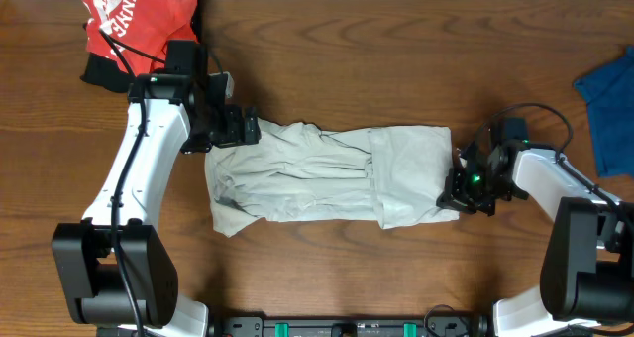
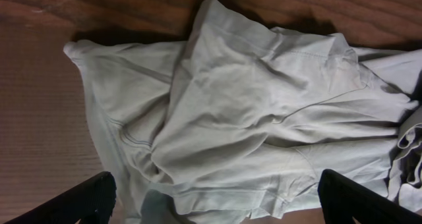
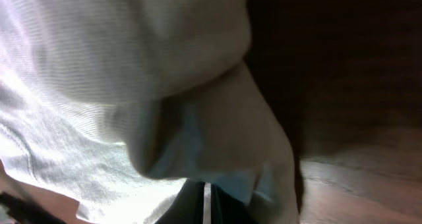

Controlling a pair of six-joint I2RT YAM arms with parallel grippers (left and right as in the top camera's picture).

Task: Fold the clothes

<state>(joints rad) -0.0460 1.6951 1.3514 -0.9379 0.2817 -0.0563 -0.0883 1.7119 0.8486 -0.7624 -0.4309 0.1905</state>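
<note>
red garment (image 1: 134, 20): far left corner of the table (image 1: 396, 40), crumpled, white lettering, just behind the left arm; apart from the shirt, not part of the fold
left gripper (image 1: 238, 127): jaws spread wide, holding nothing; hovers at the shirt's far left corner, and the left wrist view looks straight down on bunched cloth between the two fingers (image 2: 86, 201)
shirt (image 1: 327, 173): pale beige, flat on the table at centre between the two arms; wrinkled and heaped on the left half, smoother on the right
long axis: runs left to right across the table, one short end at each gripper
right gripper (image 1: 461, 190): closed, pinching the shirt's right edge near the front corner; right wrist view shows cloth gathered at the fingertips (image 3: 198, 207)
blue cloth (image 1: 609, 114): far right edge of the table, well apart from the shirt, behind the right arm
key relation: from the right gripper the shirt lies wholly to its left, so a fold would likely carry that end leftward along the long axis
nearer arm: right is already on the cloth; left is over its own end but not gripping
in the way: nothing on the shirt or between the ends; the left gripper sits where a folded end could land, a possible clash
</note>
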